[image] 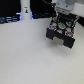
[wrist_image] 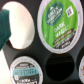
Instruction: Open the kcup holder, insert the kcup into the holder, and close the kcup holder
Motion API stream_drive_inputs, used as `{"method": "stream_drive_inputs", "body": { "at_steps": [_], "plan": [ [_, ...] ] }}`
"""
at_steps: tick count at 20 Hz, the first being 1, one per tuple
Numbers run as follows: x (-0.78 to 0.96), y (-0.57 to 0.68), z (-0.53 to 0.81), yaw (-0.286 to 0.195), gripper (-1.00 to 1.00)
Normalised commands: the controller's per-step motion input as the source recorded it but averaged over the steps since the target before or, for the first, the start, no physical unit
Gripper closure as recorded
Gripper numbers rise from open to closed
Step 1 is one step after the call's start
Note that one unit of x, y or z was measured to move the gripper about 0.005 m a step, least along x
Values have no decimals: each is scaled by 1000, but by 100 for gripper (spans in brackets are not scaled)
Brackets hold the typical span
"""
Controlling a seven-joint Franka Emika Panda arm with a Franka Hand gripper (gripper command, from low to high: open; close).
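The black kcup holder [image: 61, 36] stands at the exterior view's right on the white table, its tray of round slots pulled out. My gripper [image: 61, 20] hangs right over the tray. In the wrist view the kcup [wrist_image: 55, 23], white with a green top, sits in a round slot of the black tray [wrist_image: 37, 52]. One teal finger [wrist_image: 4, 27] shows at the picture's edge, apart from the kcup; the other finger is out of view. The jaws look spread and hold nothing. The slot beside the kcup [wrist_image: 21, 24] is empty.
A pod with a dark grey top [wrist_image: 23, 69] sits in another slot of the tray. A white upright object [image: 24, 8] and dark gear [image: 7, 19] stand at the back of the white table [image: 30, 57].
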Motion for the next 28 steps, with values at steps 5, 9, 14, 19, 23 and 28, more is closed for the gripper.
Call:
{"method": "stream_drive_inputs", "body": {
  "at_steps": [5,9,14,19,23,28],
  "plan": [
    [557,-457,312,36,-100],
    [604,-477,232,28,-100],
    [659,-437,157,21,-100],
    [699,-301,-3,34,-100],
    [761,-142,-75,32,-100],
    [628,72,-177,78,-100]
  ]
}}
